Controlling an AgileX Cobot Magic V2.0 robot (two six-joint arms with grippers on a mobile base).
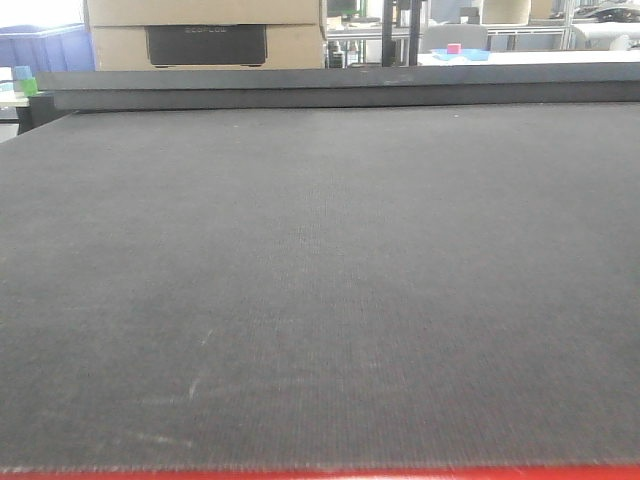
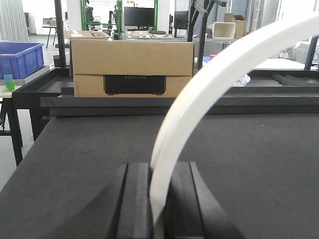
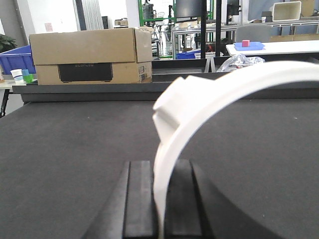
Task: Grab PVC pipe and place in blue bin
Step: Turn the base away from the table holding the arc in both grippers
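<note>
Two grippers were each clamped on white plastic, as far as I could see from the wrist cameras. The left gripper had its dark fingers pressed together on the PVC pipe. The pipe rose from between the pads and swept in a curve up and off to the right, above the table. The right gripper pinched a white curved length in the same way. It arched up and to the right, with a blocky lug on the bend just above the pads. Whether both held one pipe or two, I could not tell.

Below them lay the table's dark grey mat, with a thin red strip along its near edge. At the far edge ran a low dark rail, and beyond it stood a cardboard box with a black panel in its front. The blue bin sat far off to the left of that box, well apart from the pipe, with a small green cup near it. Farther back on the right, a pink cube rested on a blue tray on a white bench.
</note>
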